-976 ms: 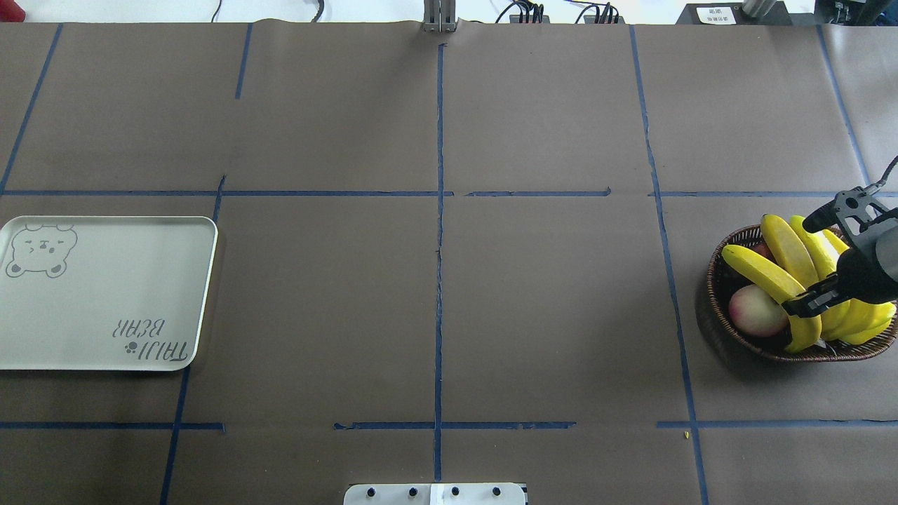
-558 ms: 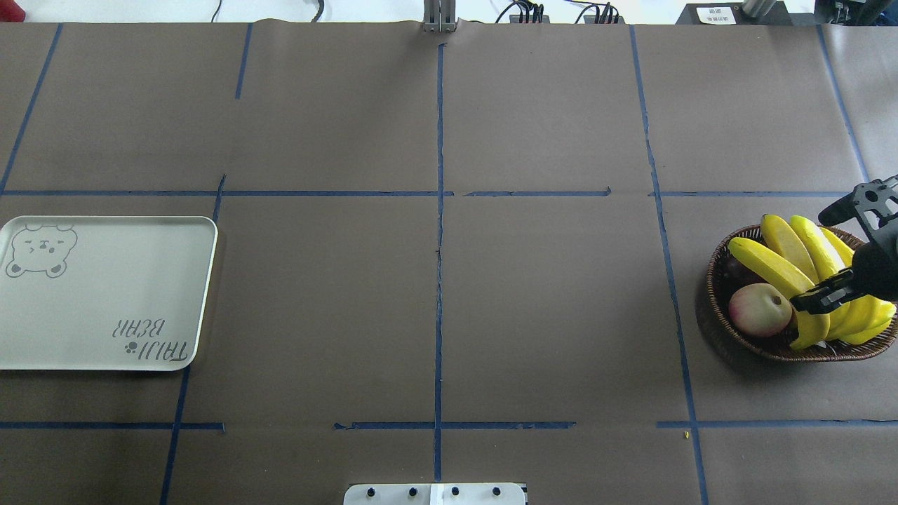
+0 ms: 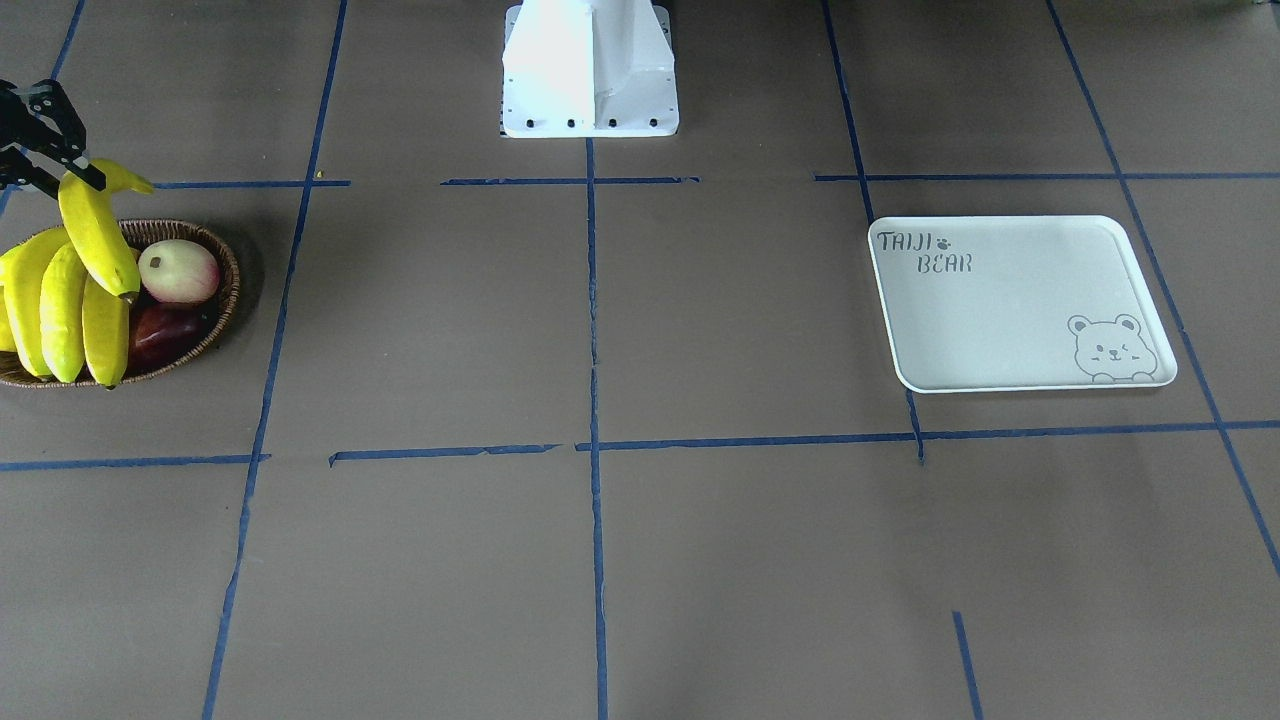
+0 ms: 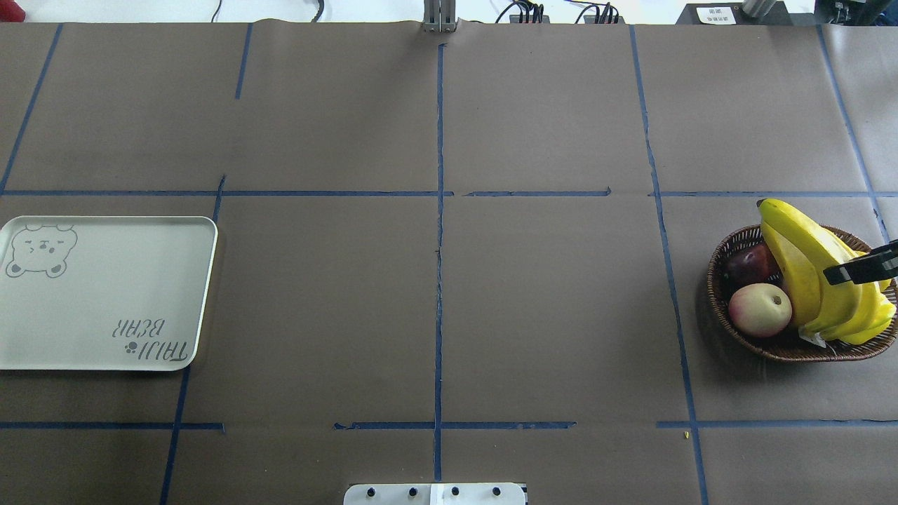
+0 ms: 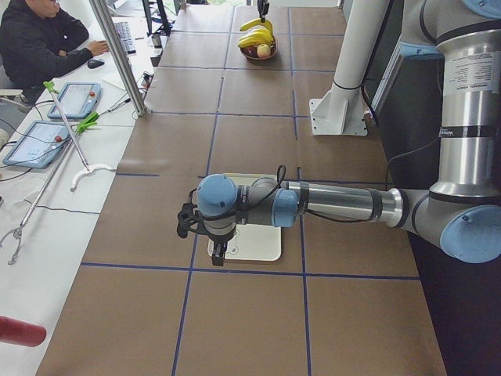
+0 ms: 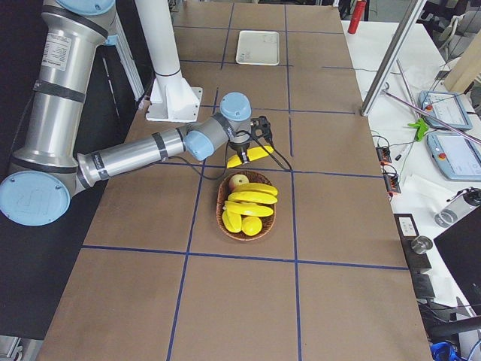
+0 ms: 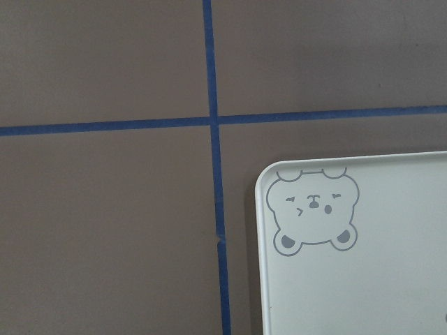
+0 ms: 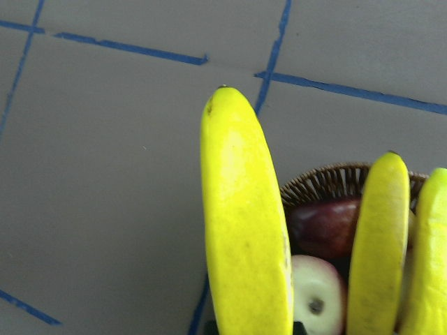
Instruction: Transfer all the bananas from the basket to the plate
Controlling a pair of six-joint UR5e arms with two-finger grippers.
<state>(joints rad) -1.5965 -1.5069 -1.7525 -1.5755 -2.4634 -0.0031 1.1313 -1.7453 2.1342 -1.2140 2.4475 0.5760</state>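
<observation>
- Bananas are starting to leave the basket (image 4: 713,287). We are recording one lifted banana (image 4: 796,263) hanging tilted above the pile, where a second ago it was lying flat among the others.
- The right gripper (image 3: 60,165) is now clamping that banana near its upper end. A second ago its jaws were standing spread over the pile. It is also drawing back toward the table's edge, so only one finger is showing in the overhead view.
- The lifted banana's lower end is still hanging over the basket, close to the pale fruit (image 4: 760,309) and the dark red fruit (image 4: 751,263).
- The remaining bananas (image 3: 62,310) are still lying in the basket. The plate (image 4: 105,294) is sitting well apart at the opposite end, with no fruit on it.
- The left gripper (image 5: 215,235) is hovering over the plate in the side view, and we cannot tell how its jaws are standing.
- We are judging that the first transfer is only beginning, and that the end grip is leaving the banana free to swing during the long carry.
</observation>
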